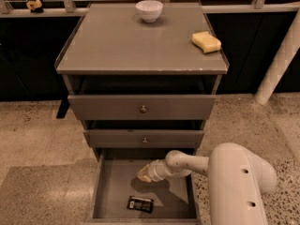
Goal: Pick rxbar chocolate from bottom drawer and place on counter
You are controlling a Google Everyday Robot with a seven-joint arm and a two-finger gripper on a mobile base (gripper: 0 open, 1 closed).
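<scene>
The rxbar chocolate (140,204), a small black wrapper with white print, lies flat on the floor of the pulled-out bottom drawer (108,191), near its front edge. My gripper (144,174) hangs inside the drawer, above and behind the bar and apart from it, with nothing visibly in it. The white arm reaches in from the lower right. The counter (122,41) is the grey-brown cabinet top above the three drawers.
A white bowl (149,10) stands at the counter's back middle. A yellow sponge (206,41) lies at its right edge. The two knobbed drawers (143,108) above are partly pulled out over the bottom one. A white post (280,60) rises at the right.
</scene>
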